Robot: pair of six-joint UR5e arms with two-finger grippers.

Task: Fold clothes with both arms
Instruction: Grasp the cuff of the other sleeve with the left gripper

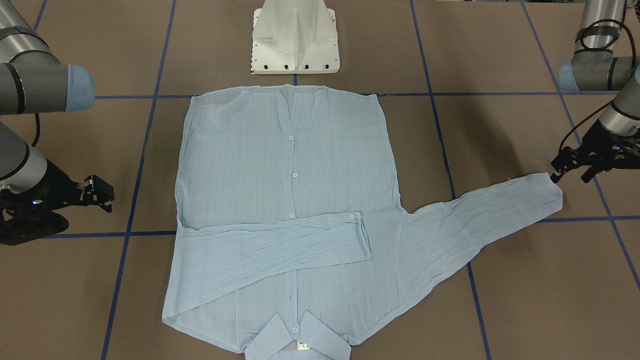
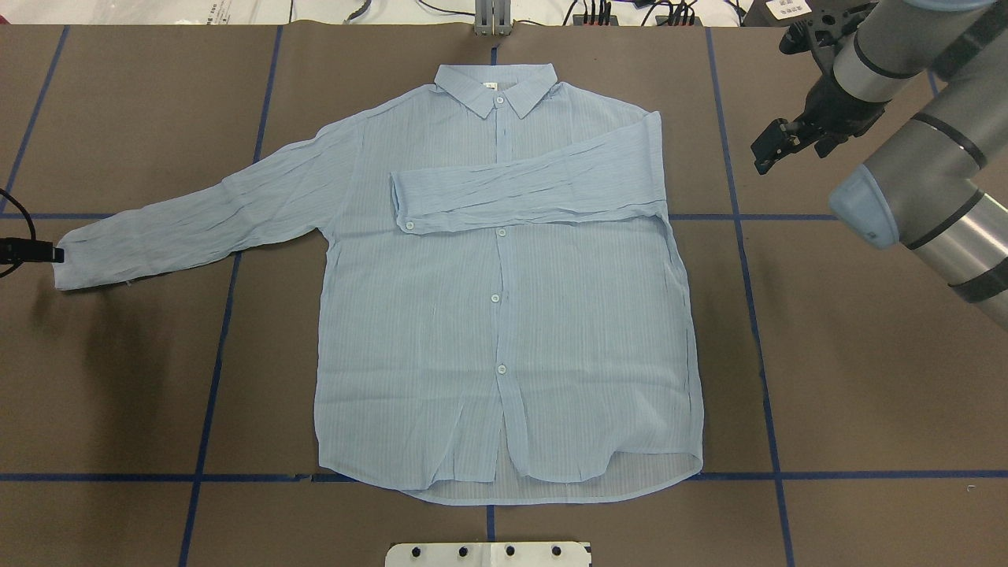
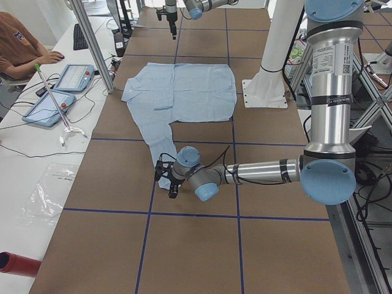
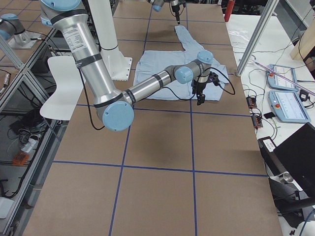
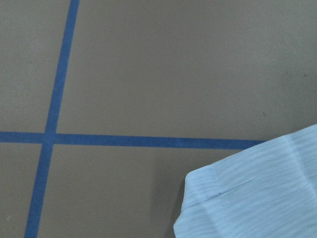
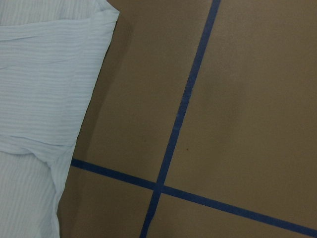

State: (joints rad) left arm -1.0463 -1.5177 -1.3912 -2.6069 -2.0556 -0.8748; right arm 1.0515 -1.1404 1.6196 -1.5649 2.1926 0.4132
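Note:
The light-blue shirt point(image 2: 504, 315) lies flat on the brown table, buttons up, collar point(image 2: 496, 87) at the far edge. One sleeve point(image 2: 528, 189) is folded across the chest. The other sleeve point(image 2: 197, 220) stretches out sideways, and its cuff point(image 5: 257, 193) fills a corner of the left wrist view. My left gripper point(image 1: 570, 176) is open, low at that cuff's end, one fingertip at the cloth; it also shows as the left gripper point(image 2: 49, 253) overhead. My right gripper point(image 1: 102, 195) is open and empty, raised beside the shirt's shoulder, apart from it, also as the right gripper point(image 2: 765, 153).
The white pedestal point(image 1: 295, 40) stands at the shirt's hem side. Blue tape lines point(image 6: 183, 109) grid the table. A side bench with tablets point(image 3: 73, 76) and a seated person point(image 3: 18, 43) runs past the collar end.

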